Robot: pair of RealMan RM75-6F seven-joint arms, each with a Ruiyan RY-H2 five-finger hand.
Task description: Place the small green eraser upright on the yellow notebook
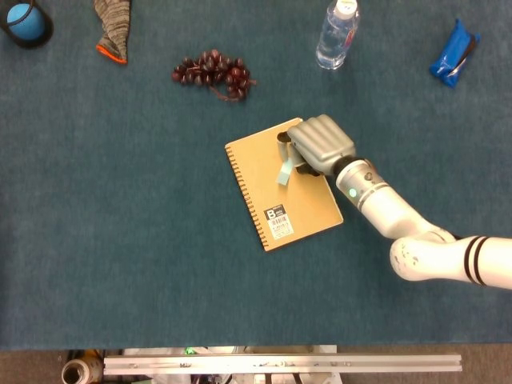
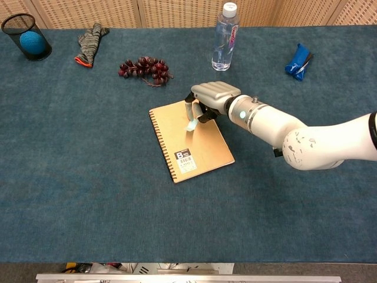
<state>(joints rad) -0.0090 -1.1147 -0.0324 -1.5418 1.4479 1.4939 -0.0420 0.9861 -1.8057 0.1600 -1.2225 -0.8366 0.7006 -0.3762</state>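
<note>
One small green eraser (image 2: 191,124) is on the yellow notebook (image 2: 206,150), near its far edge. The right hand (image 2: 212,95) arches over it; whether the fingers grip it, I cannot tell. Grapes (image 2: 143,69) and a water bottle (image 2: 222,38) lie farther back on the counter (image 2: 88,177).

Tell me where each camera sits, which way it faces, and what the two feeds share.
Head view: above the table, looking straight down; right hand and forearm over the yellow notebook.
Chest view: lower, at the near edge, facing across the table; right hand by the green eraser.
Shared: grapes, water bottle.
</note>
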